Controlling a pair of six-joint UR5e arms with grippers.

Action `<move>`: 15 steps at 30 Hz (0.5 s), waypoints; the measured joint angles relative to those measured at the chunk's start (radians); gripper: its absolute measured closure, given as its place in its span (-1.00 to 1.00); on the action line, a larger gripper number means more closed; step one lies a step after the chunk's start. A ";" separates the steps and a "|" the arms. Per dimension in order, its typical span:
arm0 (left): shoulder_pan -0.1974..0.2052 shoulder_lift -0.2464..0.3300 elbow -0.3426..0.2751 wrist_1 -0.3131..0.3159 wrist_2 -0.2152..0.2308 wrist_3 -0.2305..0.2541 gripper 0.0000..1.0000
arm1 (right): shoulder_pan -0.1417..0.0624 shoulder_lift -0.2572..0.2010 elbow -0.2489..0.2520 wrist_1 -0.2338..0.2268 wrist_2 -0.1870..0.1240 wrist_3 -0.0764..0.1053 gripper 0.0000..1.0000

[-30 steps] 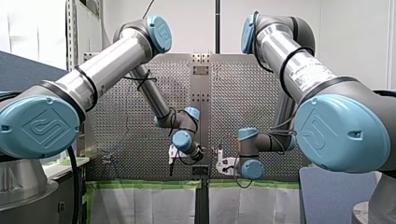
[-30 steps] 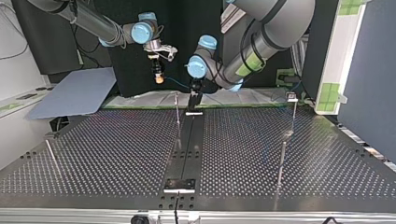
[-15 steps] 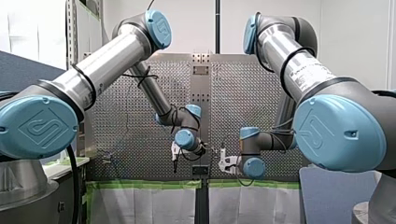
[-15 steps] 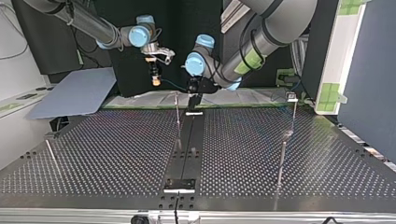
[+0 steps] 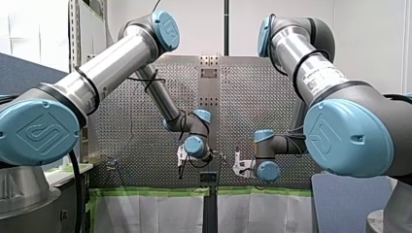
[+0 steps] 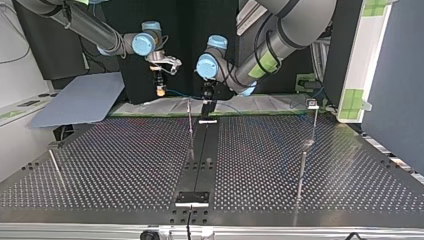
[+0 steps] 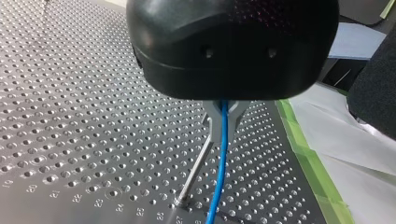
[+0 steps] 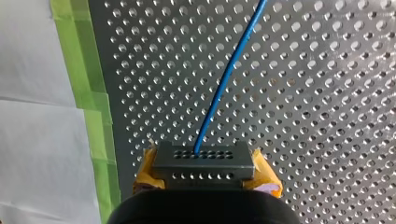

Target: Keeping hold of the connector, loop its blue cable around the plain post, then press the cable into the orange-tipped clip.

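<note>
**Progress**
- The hold on the connector is in place. My right hand (image 8: pixel 205 164) is clamped on the connector (image 8: pixel 203 161), with one yellow pad (image 8: pixel 147 170) against each end.
- The blue cable (image 8: pixel 229 74) leaves the connector's face and runs straight ahead of that hand, above the worktop (image 8: pixel 327 93). No slack shows there.
- My left hand (image 7: pixel 223 119) pinches the cable further along. Its two metal fingers (image 7: pixel 213 123) meet on the cable, which passes between them and hangs down past the tips.
- The post (image 7: pixel 196 168) stands just under those fingertips, a little to one side, and its top is hidden behind them. The cable runs close beside it; I cannot tell whether they touch.
- Judgement: there is no wrap around the post yet. The looping step is only being set up, and the clip step is wholly to come. I cannot pick out the clip's orange tip in any view.

**Materials and shapes**
- Connector: a small grey rectangular block that looks like metal, with two rows of small holes in its face.
- Cable: thin and round with a smooth blue jacket. It should bend easily around a rod.
- Post: a slim, bare metal rod, smooth, so the cable may slide on it.
- Worktop: a dull grey metal plate with a regular grid of holes.
- Green tape (image 8: pixel 79 56) edges the plate beside my right hand, with pale sheeting beyond it.
</note>
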 joint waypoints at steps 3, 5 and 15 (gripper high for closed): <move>0.000 -0.007 0.000 0.003 0.002 -0.002 1.00 | -0.008 0.000 0.000 -0.001 -0.001 -0.001 1.00; 0.000 -0.016 0.000 0.005 0.005 -0.007 1.00 | -0.014 0.000 -0.001 -0.002 -0.002 -0.001 1.00; -0.004 -0.029 0.000 0.041 0.025 -0.054 1.00 | -0.026 0.001 -0.001 0.003 -0.003 -0.005 1.00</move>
